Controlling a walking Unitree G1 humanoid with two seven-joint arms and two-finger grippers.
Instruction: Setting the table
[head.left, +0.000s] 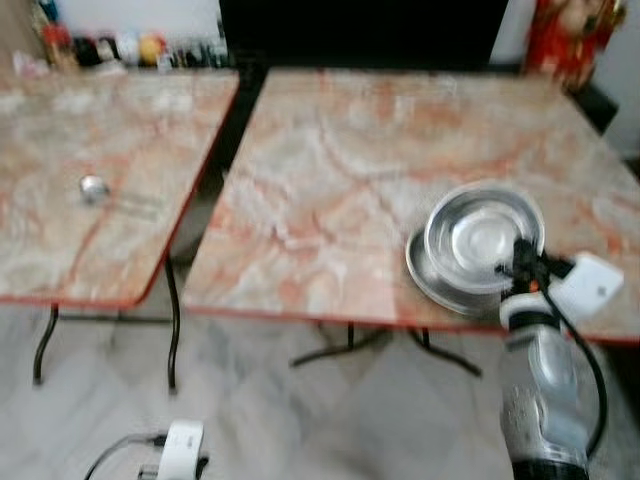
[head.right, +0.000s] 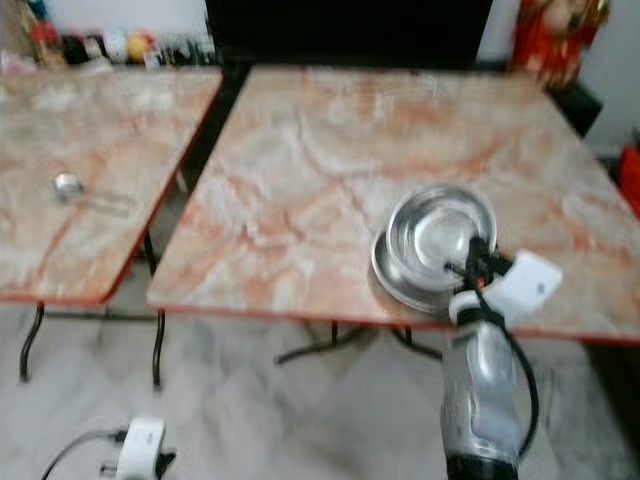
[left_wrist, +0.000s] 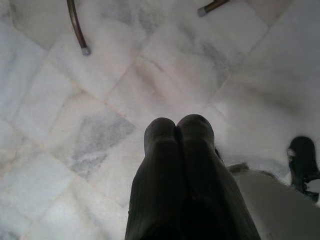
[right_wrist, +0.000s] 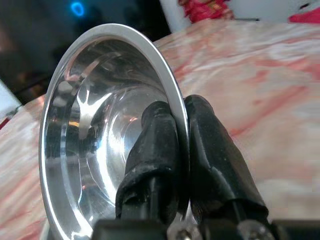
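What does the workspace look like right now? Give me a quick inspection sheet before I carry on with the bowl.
Surface: two marble-patterned tables side by side with a gap between; right table, left table.
Job's things: steel bowl held by its rim over a steel plate near the right table's front edge.
Clutter: small shiny metal item on the left table; too blurred to identify.
Grippers: right gripper has its fingers pinched on the bowl's rim, one inside, one outside. Left gripper hangs idle over the floor, fingers together.
Cables: black cable looping along the right arm.
Surroundings: pale marble floor; small colourful objects and red decoration at the back.
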